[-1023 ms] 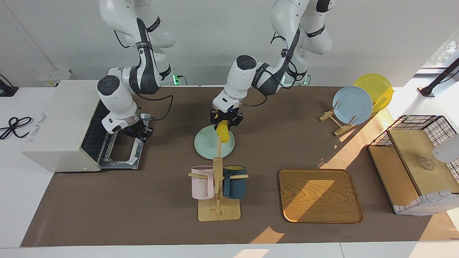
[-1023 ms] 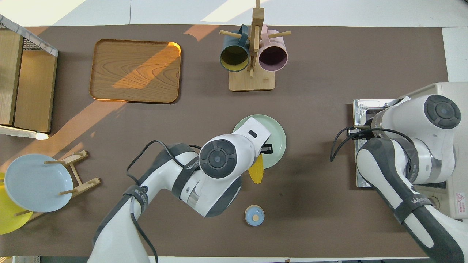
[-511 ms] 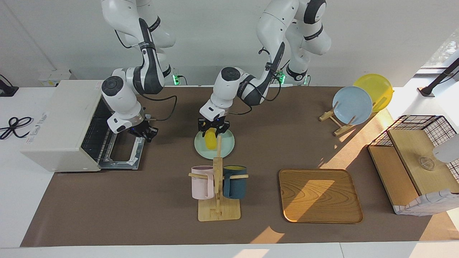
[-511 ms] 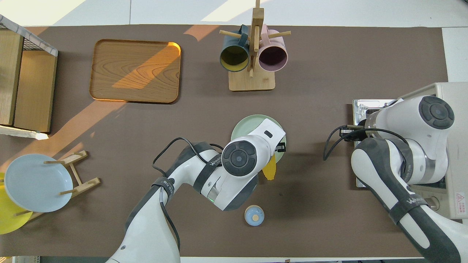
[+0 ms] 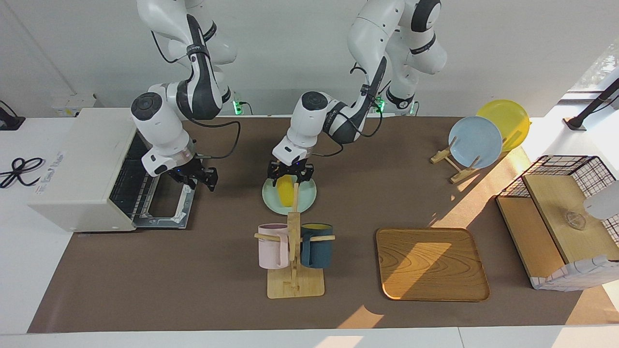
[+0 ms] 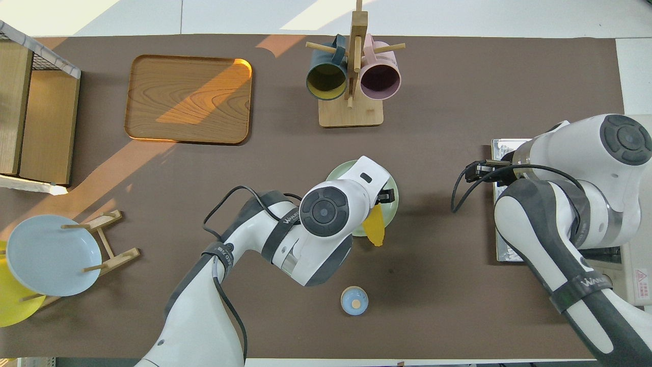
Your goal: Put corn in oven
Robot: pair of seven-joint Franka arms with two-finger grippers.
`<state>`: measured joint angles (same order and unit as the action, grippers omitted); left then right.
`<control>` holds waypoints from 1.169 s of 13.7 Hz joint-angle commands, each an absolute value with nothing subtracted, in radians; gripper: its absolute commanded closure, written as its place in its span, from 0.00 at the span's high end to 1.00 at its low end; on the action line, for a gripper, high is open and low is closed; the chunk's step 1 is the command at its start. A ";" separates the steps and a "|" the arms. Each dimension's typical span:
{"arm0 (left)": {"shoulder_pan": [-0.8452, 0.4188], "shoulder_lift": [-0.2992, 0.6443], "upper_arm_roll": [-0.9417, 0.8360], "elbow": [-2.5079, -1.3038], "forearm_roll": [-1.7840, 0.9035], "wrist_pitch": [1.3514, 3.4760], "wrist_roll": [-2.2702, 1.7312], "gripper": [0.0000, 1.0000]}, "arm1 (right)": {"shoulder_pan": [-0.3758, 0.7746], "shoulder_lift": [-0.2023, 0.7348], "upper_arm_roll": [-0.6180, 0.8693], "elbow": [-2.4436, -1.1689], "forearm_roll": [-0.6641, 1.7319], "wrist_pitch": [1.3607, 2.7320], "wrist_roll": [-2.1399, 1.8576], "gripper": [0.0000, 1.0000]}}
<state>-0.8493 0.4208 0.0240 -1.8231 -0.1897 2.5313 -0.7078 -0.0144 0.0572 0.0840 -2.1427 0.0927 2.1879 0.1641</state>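
Directly beneath left gripper [image 5: 290, 175]: corn [image 5: 286, 189], over plate [image 5: 305, 199] at mid-table. Farther from the robots than that plate: mug rack [image 5: 295, 285]. Nearer to the robots than the plate: small round lid [image 6: 354, 300], on the table. From left gripper toward the right arm's end: right gripper [image 5: 196, 178], over the edge of the lowered oven door [image 5: 167, 212], in front of oven [image 5: 82, 169]. From left gripper toward the left arm's end: tray [image 5: 430, 263], plate stand [image 5: 454, 166], then wire shelf [image 5: 556, 208] at the table's end.
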 commanded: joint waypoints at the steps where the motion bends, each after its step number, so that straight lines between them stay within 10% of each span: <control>1: -0.754 0.298 0.026 -1.822 -0.193 2.351 -0.594 1.00 | 0.001 0.038 0.092 -2.134 0.114 2.152 0.120 1.00; 14: -0.206 0.121 0.034 -1.514 -0.088 1.658 -0.056 1.00 | 0.508 0.445 0.109 -1.673 -0.061 2.175 0.761 1.00; 16: -0.166 0.094 0.031 -1.517 -0.052 1.615 -0.016 1.00 | 0.512 0.472 0.110 -1.704 -0.066 2.253 0.758 0.83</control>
